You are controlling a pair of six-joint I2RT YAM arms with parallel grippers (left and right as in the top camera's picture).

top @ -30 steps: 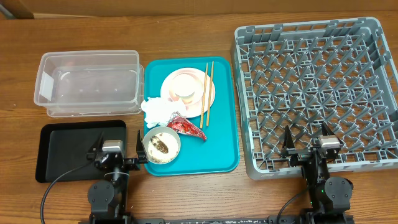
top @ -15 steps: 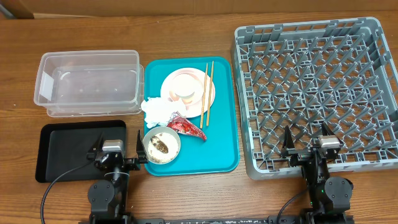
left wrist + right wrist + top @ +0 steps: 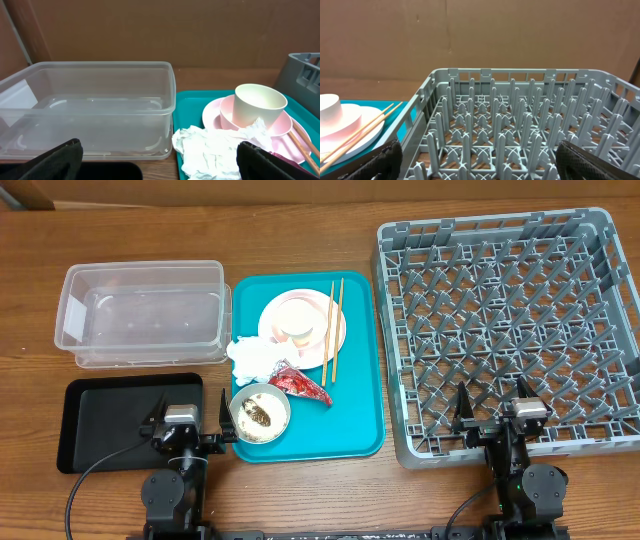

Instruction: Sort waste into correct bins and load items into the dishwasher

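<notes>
Waste and dishes all lie on the teal tray point(image 3: 355, 415), and nothing among them has moved in the last second. The napkin point(image 3: 252, 355) is at its left edge, with the red wrapper point(image 3: 298, 384) just beside it. The grey bowl point(image 3: 260, 415) with food scraps point(image 3: 260, 418) sits in its near left corner. At its far end, the white cup point(image 3: 297, 335) stands in the pink bowl point(image 3: 231, 120) on the pink plate point(image 3: 280, 312), and the chopsticks point(image 3: 333, 330) lie across the plate's right side.

So I judge that the sorting has not begun (nothing is in a bin or in the rack yet). The clear tub point(image 3: 72, 320) and the black tray point(image 3: 105, 420) stand left of the teal tray, the dish rack point(image 3: 500, 310) right of it.

My arms have stayed folded low. My left gripper point(image 3: 190, 420) is at the teal tray's near left corner and my right gripper point(image 3: 491, 412) is well to its right, over the rack's near edge. Both have their jaws spread wide and hold nothing.
</notes>
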